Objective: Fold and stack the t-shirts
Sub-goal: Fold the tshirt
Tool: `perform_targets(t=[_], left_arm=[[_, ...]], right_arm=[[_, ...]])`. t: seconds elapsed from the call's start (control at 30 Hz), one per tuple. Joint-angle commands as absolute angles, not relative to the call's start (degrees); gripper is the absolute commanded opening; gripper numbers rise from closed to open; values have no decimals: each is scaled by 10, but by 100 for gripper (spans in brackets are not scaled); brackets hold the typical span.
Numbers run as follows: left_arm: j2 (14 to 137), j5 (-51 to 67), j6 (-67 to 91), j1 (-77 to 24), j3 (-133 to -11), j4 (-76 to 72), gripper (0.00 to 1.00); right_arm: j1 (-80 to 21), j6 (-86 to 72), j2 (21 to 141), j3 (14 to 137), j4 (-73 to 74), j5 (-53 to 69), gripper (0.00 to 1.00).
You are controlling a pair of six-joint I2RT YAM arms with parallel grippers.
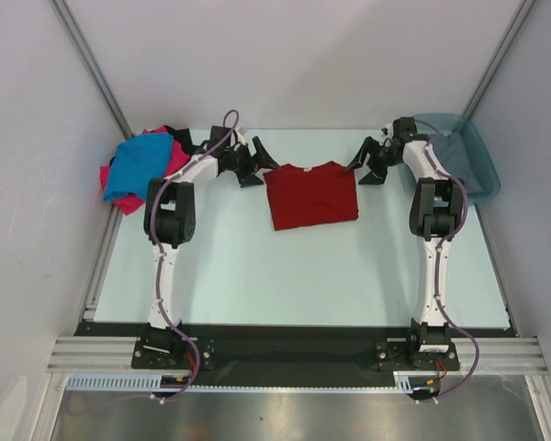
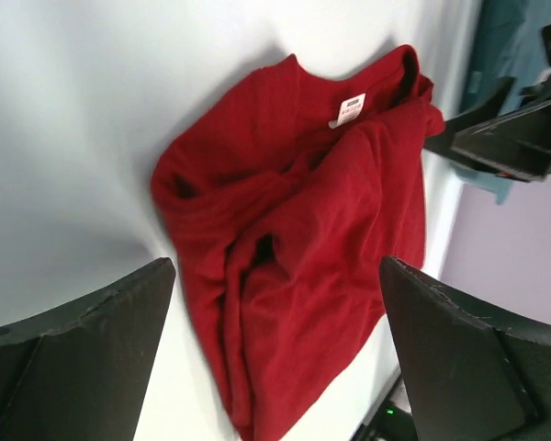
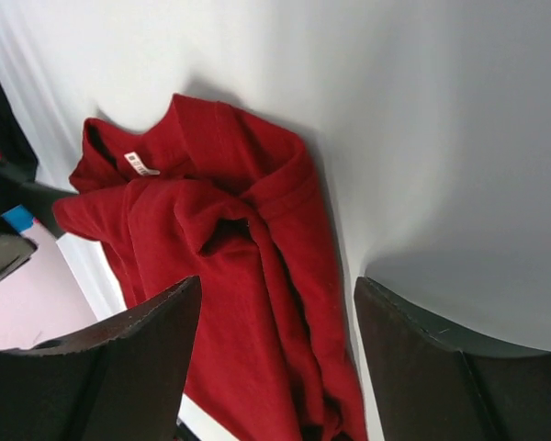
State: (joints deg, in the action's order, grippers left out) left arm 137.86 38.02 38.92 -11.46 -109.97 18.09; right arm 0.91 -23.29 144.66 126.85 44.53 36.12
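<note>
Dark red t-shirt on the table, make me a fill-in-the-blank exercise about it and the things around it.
The folded cloth t-shirt between the left claw and the right claw is dark ____.
The teal plastic tub sits at the pale table's far ____ corner.
In the far-left heap, the topmost cloth t-shirt, over the hot pink t-shirt, is bright ____.
Both claws stand ____, gripping nothing.
Missing words: red, right, blue, open.

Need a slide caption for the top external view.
Open-jawed left arm and right arm flank a partly folded dark red t-shirt; other shirts piled far left.
</note>
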Motion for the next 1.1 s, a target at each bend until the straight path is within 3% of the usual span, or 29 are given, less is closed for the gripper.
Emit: perform_targets(t=[0.0,0.3,0.4,0.5,0.6,0.63,0.73,1.07], left_arm=[[1404,446,451,-116,-1125,99,100],[1455,489,485,-134,-1183,65,100],[1458,498,484,-144,-1187,67,100],[1452,511,469,-156,-1177,82,100],[1434,519,456,-163,-1141,98,100],[1428,520,454,-164,-1116,100,100],[1403,522,447,-163,-1077,120,100],[1261,498,316,-166,-915,295,100]], right_arm=[[2,-230,1463,1267,443,399,74],[-34,-229,1498,1275,450,450,73],[-45,-222,1495,1269,464,450,68],[-54,-217,1485,1253,474,448,56],[-61,-205,1467,1224,483,427,38],[-60,-200,1462,1216,483,417,25],[-60,-185,1439,1182,503,399,13],[-62,-135,1293,956,553,384,3]])
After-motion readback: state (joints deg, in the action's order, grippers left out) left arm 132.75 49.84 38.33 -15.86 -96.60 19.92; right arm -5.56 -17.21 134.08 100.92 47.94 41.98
